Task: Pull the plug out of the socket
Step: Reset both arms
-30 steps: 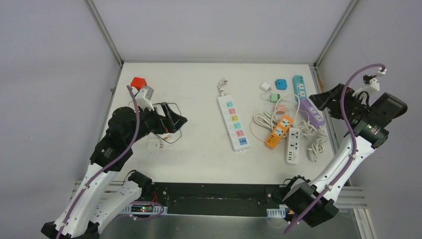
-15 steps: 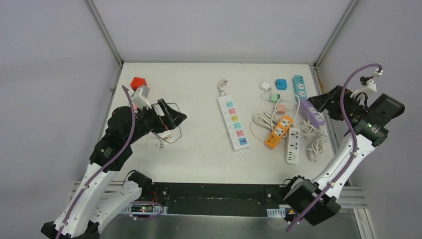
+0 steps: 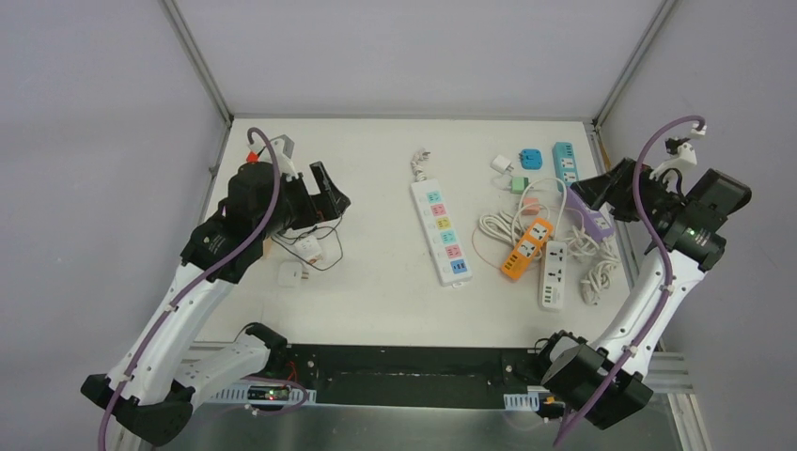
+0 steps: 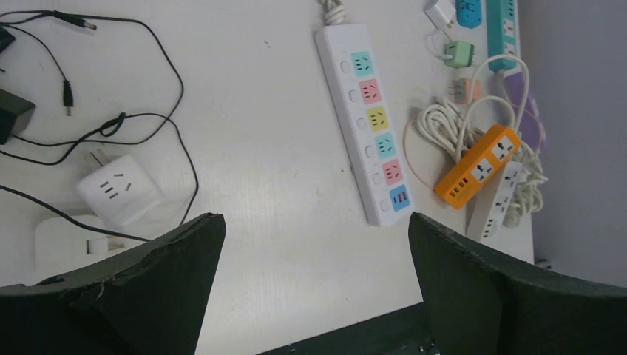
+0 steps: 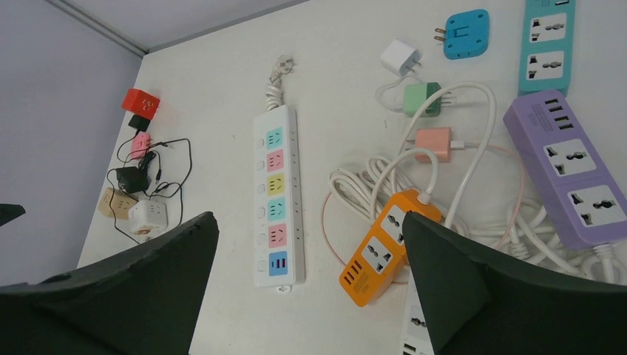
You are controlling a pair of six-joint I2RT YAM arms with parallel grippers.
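Two raised arms over a white table (image 3: 376,301) strewn with power strips.
Left gripper (image 4: 314,220) and right gripper (image 5: 308,216) gape wide, empty; long white power strip (image 3: 440,231) lies centre, orange strip (image 3: 526,247) to its right, white plug adapter (image 4: 118,194) amid black cables (image 4: 170,140) far left.

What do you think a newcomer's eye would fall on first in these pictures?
The long white power strip with pastel sockets lies mid-table. Right of it, an orange strip sits among coiled white cables, near a purple strip and a teal strip.
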